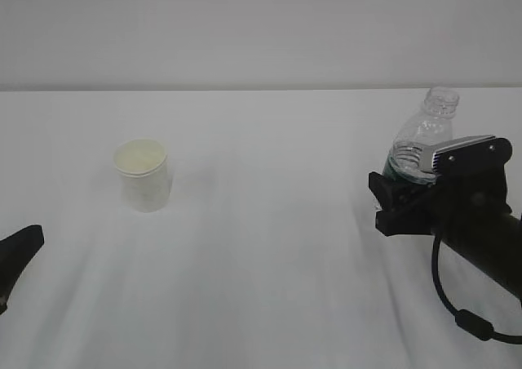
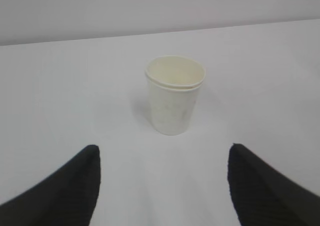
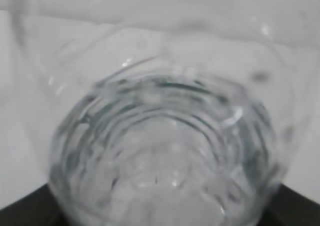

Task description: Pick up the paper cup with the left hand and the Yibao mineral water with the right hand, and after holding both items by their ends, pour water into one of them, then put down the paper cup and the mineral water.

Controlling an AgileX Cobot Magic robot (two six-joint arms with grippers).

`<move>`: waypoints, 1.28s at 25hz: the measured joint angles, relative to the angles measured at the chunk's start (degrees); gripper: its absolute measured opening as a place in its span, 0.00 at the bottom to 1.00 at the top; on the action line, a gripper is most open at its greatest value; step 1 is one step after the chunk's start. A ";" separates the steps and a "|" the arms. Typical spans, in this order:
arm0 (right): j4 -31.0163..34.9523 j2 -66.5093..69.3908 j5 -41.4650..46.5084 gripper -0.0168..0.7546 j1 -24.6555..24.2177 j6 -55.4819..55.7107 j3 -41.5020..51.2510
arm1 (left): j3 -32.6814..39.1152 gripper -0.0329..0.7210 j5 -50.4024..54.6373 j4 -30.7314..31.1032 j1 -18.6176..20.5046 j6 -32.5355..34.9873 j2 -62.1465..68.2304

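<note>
Cup [image 2: 175, 94], light and crushable, is standing ahead of the spread left hand [image 2: 162, 186]; right hand [image 1: 416, 185] is pinching the slippery bottle [image 1: 424, 136] low.

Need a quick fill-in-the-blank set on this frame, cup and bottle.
1. The paper cup stands ____ on the table.
2. The bottle has no ____ on its neck.
3. The left end effector is open and holds ____.
4. The bottle sits in the ____ end effector.

Missing: upright; cap; nothing; right
</note>
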 joint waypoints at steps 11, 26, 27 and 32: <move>-2.21 -4.51 0.14 0.64 0.00 -0.11 2.76 | 0.00 0.80 -1.03 0.00 0.00 0.00 0.00; -7.59 -15.39 3.78 0.64 0.00 -0.11 3.84 | 0.00 0.80 -1.03 0.00 0.00 0.00 0.00; -8.01 -16.10 4.12 0.64 0.00 -0.11 3.89 | 0.00 0.80 -1.03 0.00 0.00 0.00 0.00; -10.17 -19.99 6.96 0.64 0.00 0.32 3.98 | 0.00 0.79 -1.03 0.00 0.00 0.00 0.00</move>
